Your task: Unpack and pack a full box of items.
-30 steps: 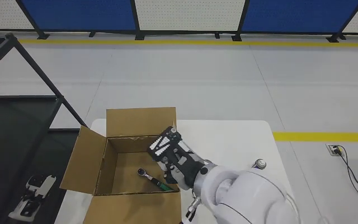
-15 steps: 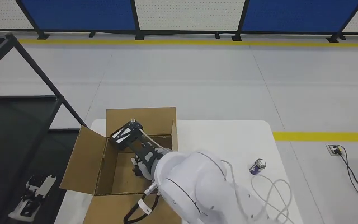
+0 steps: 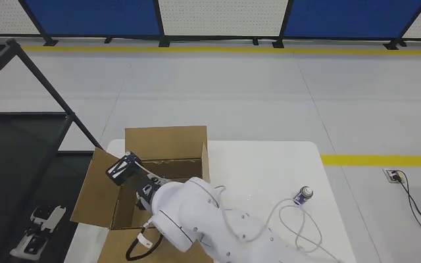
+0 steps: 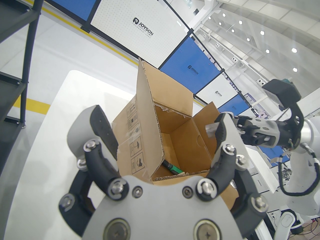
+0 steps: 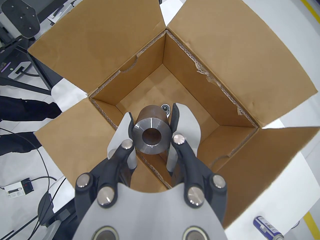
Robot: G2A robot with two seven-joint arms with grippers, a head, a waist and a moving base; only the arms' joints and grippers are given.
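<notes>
We grip a hollow grey steel cylinder (image 5: 151, 149) in our right pincer (image 5: 152, 114) directly above the open brown cardboard box (image 5: 200, 96), its long axis pointing down inside.

- One open cardboard box (image 3: 164, 141)
- One hollow metal cylinder (image 5: 152, 136)
- One green-handled ratchet wrench (image 4: 172, 168)
- One small can (image 3: 303, 195)
- One white table (image 3: 263, 171)
- Two pincers: left pincer (image 4: 161, 121), right pincer (image 5: 152, 113)
</notes>
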